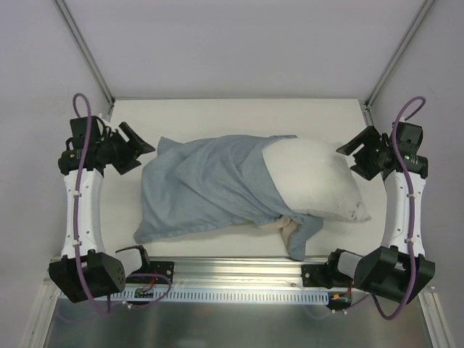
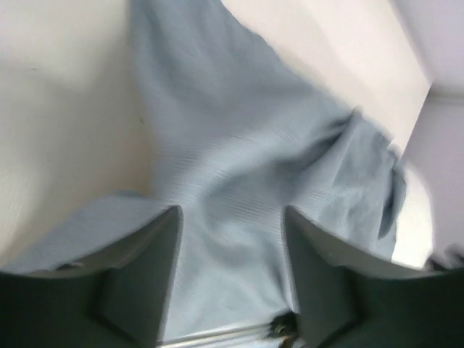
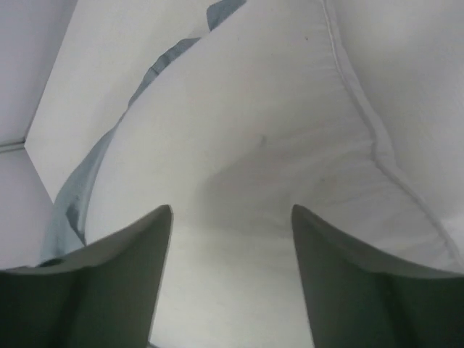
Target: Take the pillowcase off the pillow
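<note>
From above, the pillow (image 1: 319,181) lies across the middle of the white tabletop (image 1: 217,116), its long side running left to right. The pillowcase (image 1: 203,185) shows its plain blue-grey face and is rumpled over the pillow's left part. The right part of the pillow is bare and off-white. At the near edge a loose tongue of the cover hangs toward the arms, and a small patch of beige fabric shows beside it. The left fingers (image 1: 141,154) sit near the cover's far left corner, spread apart and holding nothing. The right fingers (image 1: 351,159) sit close to the pillow's far right corner, also parted.

In the left wrist view, the left fingers (image 2: 232,217) stand wide open with nothing between them. Blue-grey folds of the pillowcase (image 2: 254,145) fill the space beyond them, and bare tabletop (image 2: 58,109) lies to the left. Whether the tips touch the cloth I cannot tell — the picture is blurred.

In the right wrist view, the right fingers (image 3: 232,214) are open too, empty, over the white pillow (image 3: 275,130), whose piped seam curves down the right side. A thin strip of the pillowcase (image 3: 72,196) edges the pillow on the left, with the tabletop (image 3: 109,72) beyond it.
</note>
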